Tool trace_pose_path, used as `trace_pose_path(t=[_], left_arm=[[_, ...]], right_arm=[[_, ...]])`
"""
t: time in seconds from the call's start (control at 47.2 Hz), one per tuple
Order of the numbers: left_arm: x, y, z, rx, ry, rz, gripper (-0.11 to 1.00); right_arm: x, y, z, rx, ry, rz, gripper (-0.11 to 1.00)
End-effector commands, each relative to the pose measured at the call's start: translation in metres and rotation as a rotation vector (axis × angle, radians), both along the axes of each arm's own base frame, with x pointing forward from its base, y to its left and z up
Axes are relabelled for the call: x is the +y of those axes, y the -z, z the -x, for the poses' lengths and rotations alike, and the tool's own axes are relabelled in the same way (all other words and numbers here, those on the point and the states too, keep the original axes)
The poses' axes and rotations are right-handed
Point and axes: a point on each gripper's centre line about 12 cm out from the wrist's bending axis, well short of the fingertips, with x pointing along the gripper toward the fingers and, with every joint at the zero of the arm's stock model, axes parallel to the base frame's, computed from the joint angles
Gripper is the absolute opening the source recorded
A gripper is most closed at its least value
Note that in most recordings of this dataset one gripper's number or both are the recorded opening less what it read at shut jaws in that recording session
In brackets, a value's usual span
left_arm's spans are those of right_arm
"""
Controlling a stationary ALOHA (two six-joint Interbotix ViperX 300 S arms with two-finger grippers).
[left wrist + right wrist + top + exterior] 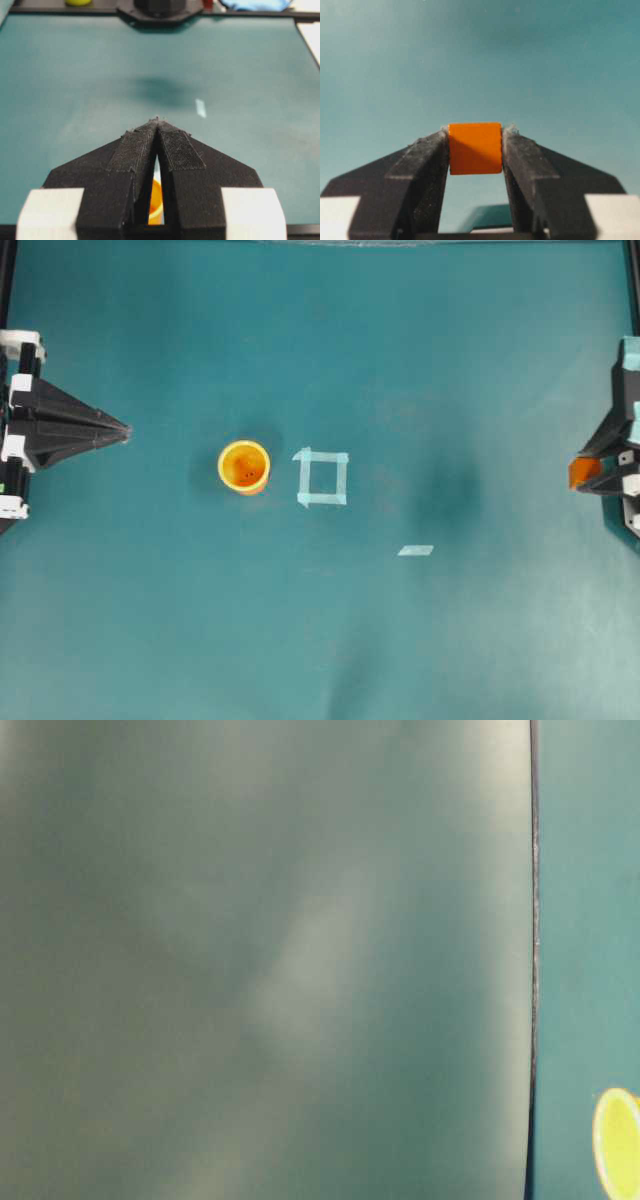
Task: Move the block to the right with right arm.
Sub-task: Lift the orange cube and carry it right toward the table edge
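The right jaws [475, 131] are clamped on the block [475, 148], level between the tips with one flat face to the wrist camera; its far side is hidden. The left jaws [157, 121] are pressed together, partly hiding the cup [244, 467].

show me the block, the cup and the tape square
block [475, 148]: right wrist view, on its orange front face
cup [244, 465]: overhead view, inside its round opening
tape square [322, 499]: overhead view, on its lower strip
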Motion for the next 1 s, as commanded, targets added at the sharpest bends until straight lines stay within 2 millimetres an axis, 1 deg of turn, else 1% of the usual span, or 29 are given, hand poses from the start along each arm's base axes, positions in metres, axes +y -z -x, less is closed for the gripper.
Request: trace_pose_path(t=[0.0, 0.36, 0.509, 0.679, 0.975], left_arm=[[0.000, -0.011, -0.002, -0.028, -0.001, -0.002, 0.00], [0.000, -0.011, -0.002, -0.026, -0.001, -0.002, 0.00], [0.000, -0.011, -0.002, -0.026, -0.001, -0.002, 0.00], [0.000, -0.011, -0.002, -0.026, -0.001, -0.002, 0.00], [0.000, -0.010, -0.003, -0.023, -0.001, -0.002, 0.00]], right_arm=[[0.001, -0.006, 0.003, -0.020, -0.003, -0.003, 0.41], [0.002, -0.002, 0.036, 0.021, -0.015, -0.004, 0.41], [0.002, -0.005, 0.046, 0.018, -0.018, -0.003, 0.41], [0.003, -0.008, 0.050, 0.002, -0.020, -0.003, 0.41], [0.003, -0.006, 0.050, 0.004, -0.020, -0.003, 0.41]])
